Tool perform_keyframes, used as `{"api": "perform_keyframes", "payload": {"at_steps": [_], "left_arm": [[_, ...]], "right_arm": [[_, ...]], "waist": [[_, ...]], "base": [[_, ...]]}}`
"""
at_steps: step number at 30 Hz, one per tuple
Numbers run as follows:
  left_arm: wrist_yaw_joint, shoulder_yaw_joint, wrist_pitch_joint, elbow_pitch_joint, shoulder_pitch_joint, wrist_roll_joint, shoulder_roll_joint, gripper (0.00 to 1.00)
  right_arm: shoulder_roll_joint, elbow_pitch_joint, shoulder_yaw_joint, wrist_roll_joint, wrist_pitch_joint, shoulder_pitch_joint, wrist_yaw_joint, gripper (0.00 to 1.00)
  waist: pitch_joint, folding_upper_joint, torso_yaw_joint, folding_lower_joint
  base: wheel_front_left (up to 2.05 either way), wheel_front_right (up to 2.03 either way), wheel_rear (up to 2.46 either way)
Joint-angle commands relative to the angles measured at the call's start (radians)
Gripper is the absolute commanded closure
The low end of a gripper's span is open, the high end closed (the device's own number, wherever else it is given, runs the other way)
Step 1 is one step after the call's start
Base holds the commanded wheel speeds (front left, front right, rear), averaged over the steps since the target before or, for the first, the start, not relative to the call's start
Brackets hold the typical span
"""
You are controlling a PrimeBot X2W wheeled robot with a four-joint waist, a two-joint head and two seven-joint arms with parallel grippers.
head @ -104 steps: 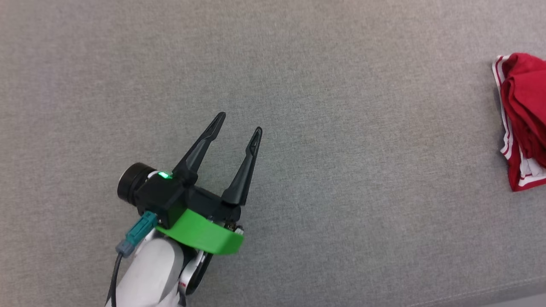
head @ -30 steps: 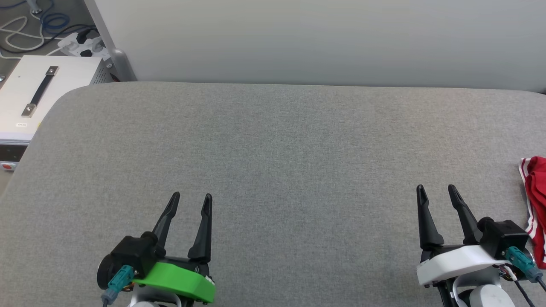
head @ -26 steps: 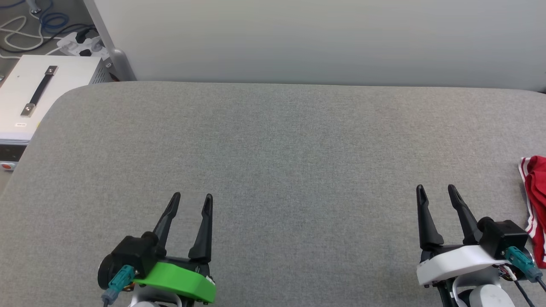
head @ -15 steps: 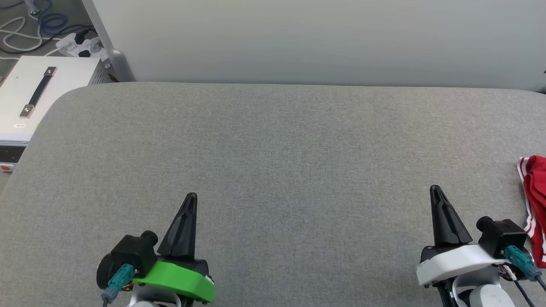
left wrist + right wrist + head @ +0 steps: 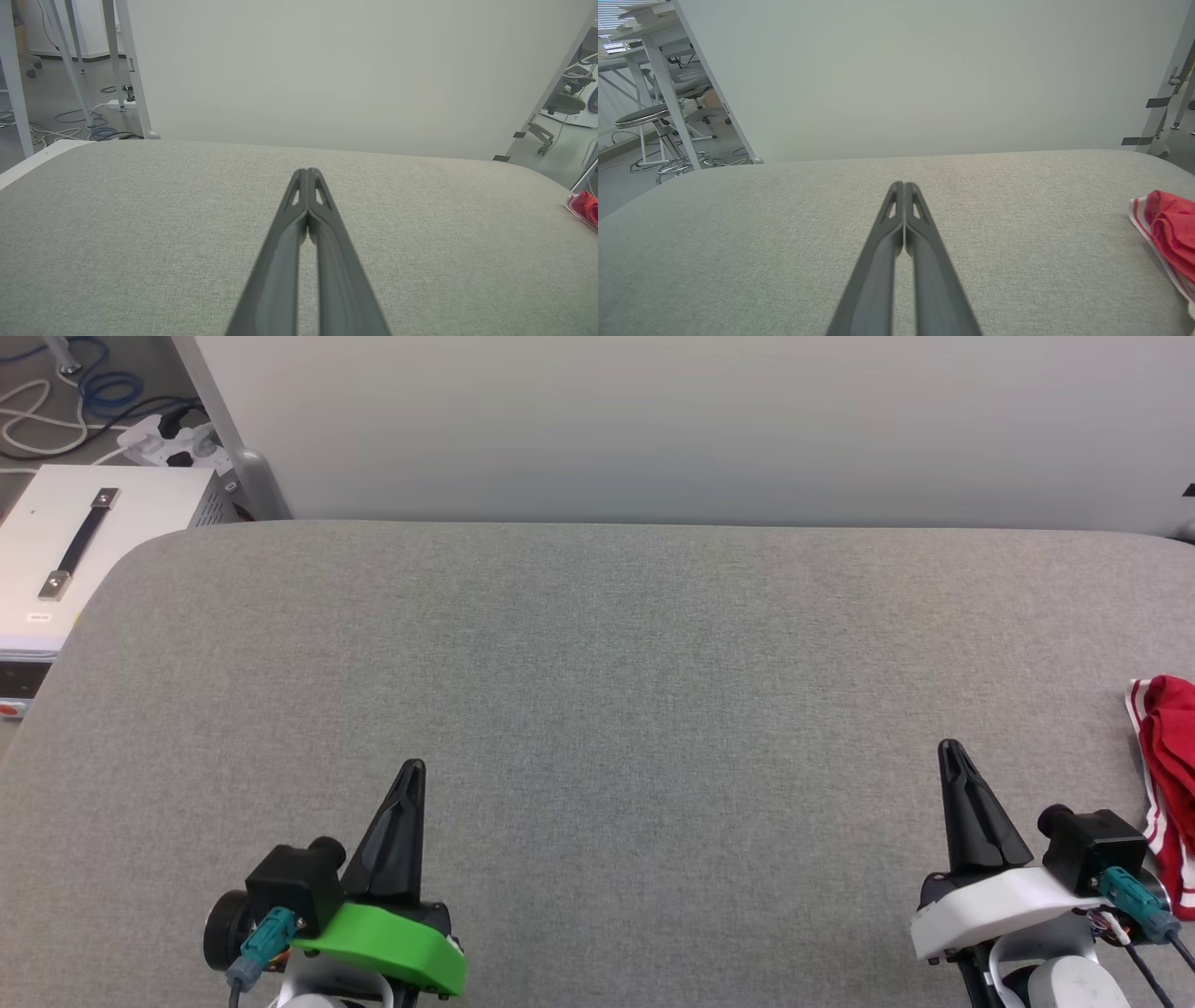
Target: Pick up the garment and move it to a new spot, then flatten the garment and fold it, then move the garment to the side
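The garment [image 5: 1171, 775], red with red-and-white striped trim, lies bunched at the far right edge of the grey padded table [image 5: 597, 663], partly cut off by the frame. It also shows at the right edge of the right wrist view as the garment [image 5: 1168, 228], and as a small red patch, the garment [image 5: 584, 207], in the left wrist view. My left gripper [image 5: 413, 768] hovers at the lower left, shut and empty. Near the lower right my right gripper [image 5: 949, 748] is also shut with nothing in it, just left of the garment. Each wrist view shows its gripper [image 5: 306, 171] [image 5: 903, 185] with fingers pressed together.
A pale wall panel [image 5: 653, 429] stands along the table's far edge. Left of the table sits a white box with a black handle [image 5: 75, 546], with cables and a power strip [image 5: 168, 434] on the floor behind it. Table legs and stools show in the wrist views.
Both grippers have gone from open to shut on nothing. The head camera has turned and lifted since the earliest frame, bringing in both arms and the wall; the garment has stayed put.
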Motion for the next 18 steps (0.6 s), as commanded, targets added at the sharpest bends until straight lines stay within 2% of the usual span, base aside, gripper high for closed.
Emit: {"api": "perform_keyframes", "payload": {"at_steps": [1,18], "left_arm": [[0.006,0.007,0.005,-0.004,-0.003,0.011,-0.006,1.0],[0.025,0.026,0.043,-0.013,-0.006,0.052,-0.013,1.0]], "right_arm": [[0.001,-0.008,0.0,-0.009,0.006,0.008,0.0,1.0],[0.001,-0.03,0.0,-0.039,0.044,0.014,0.0,1.0]], "waist": [[0.0,0.0,-0.001,0.0],[-0.006,0.0,-0.009,0.0]], "base": [[0.0,0.0,0.0],[0.0,0.0,0.0]]}}
